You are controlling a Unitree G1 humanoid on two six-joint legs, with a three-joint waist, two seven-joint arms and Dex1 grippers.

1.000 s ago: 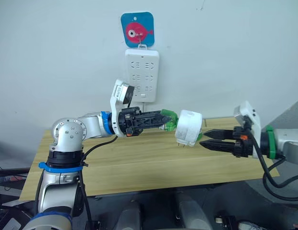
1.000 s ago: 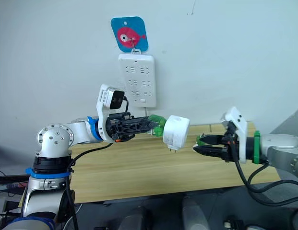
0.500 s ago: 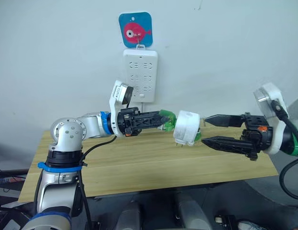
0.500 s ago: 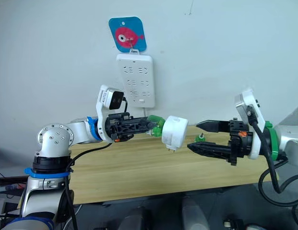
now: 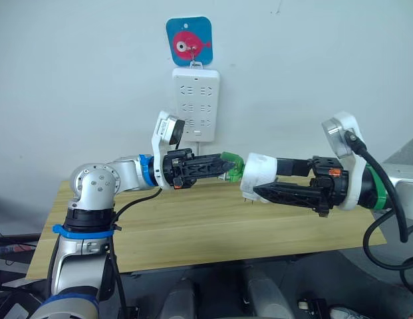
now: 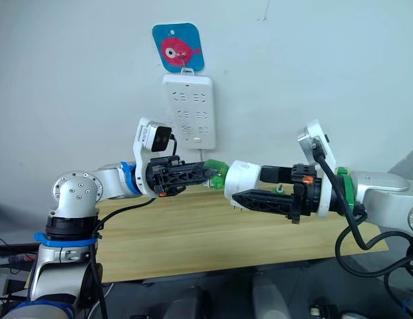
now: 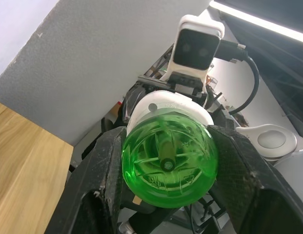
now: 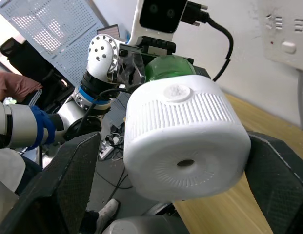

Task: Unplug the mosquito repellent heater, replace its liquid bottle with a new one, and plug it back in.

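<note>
While the left gripper point(image 5: 227, 166) clamped the green bottle point(image 7: 167, 160), the heater point(image 5: 258, 176) hung in mid-air above the table point(image 5: 193, 226), between the right gripper's point(image 5: 263, 178) spread fingers point(image 8: 75, 180), below the power strip point(image 5: 196, 94).

Mosquito repellent heater held in mid-air above the wooden table.

The mosquito repellent heater point(image 5: 259, 176) is a small white rounded unit with ribbed sides and a round vent hole in its end face, lying on its side, unplugged, its prongs pointing down. A green translucent liquid bottle point(image 5: 233, 167) sticks out of its other end, toward the robot's left, still joined to it.
</note>
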